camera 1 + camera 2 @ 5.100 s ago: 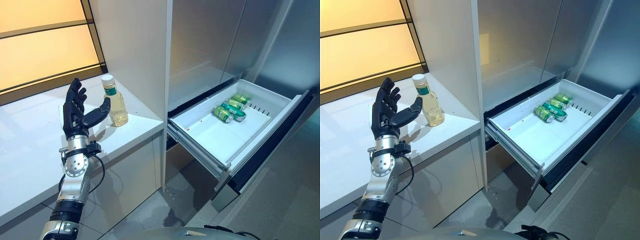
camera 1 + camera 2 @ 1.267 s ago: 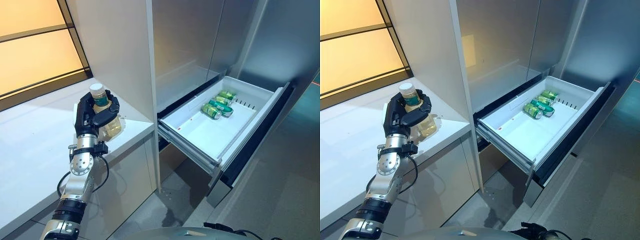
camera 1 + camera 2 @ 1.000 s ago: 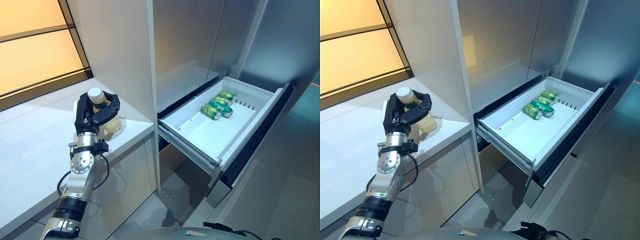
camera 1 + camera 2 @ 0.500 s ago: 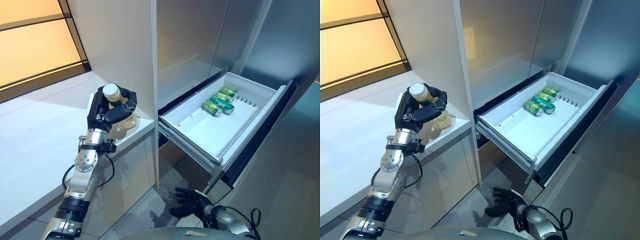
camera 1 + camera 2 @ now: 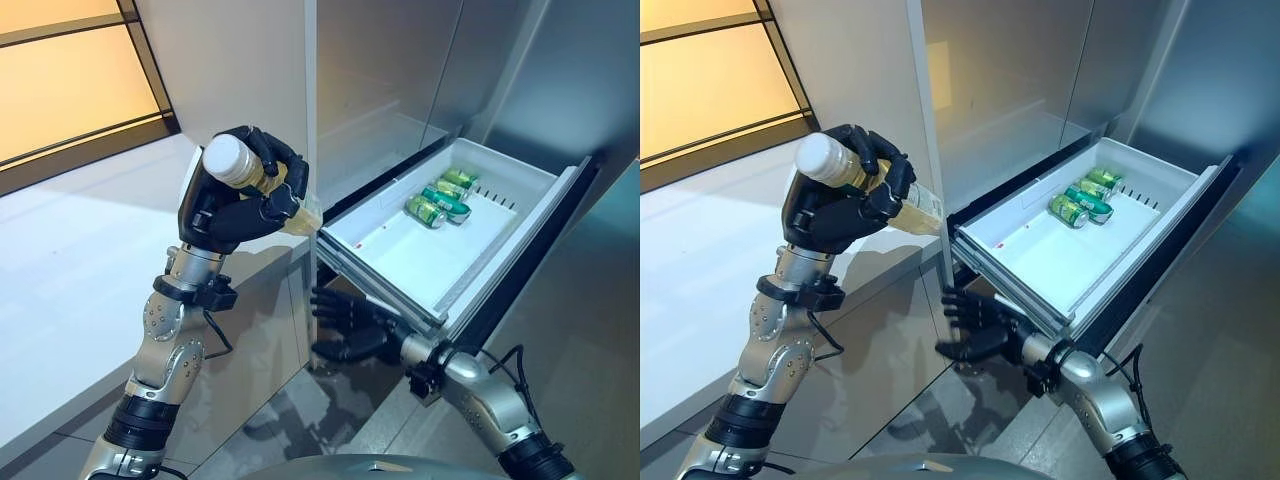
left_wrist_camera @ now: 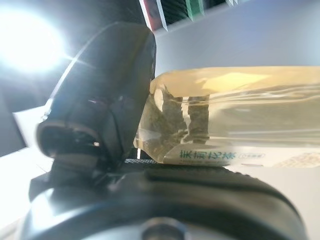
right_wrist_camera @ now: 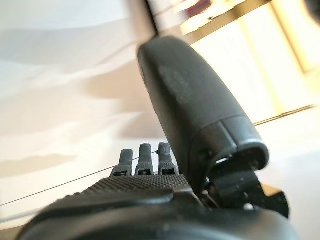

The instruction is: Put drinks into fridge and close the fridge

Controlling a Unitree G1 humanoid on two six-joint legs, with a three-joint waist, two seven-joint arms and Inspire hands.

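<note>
My left hand is shut on a clear bottle of yellow drink with a white cap. It holds the bottle tilted in the air above the counter's edge, its base toward the fridge drawer. The bottle shows pinched against the thumb in the left wrist view. The white fridge drawer stands pulled out, with green cans lying at its far end. My right hand is open, fingers spread, low below the drawer's front left corner.
The white counter runs along the left under an orange-lit window. A tall white cabinet panel stands between the counter and the fridge. The fridge's grey door fronts rise behind the drawer. Grey floor lies below.
My left hand has lifted the bottle off the counter, tipped it and carried it toward the drawer. My right hand has risen from near the floor to under the drawer's corner.
</note>
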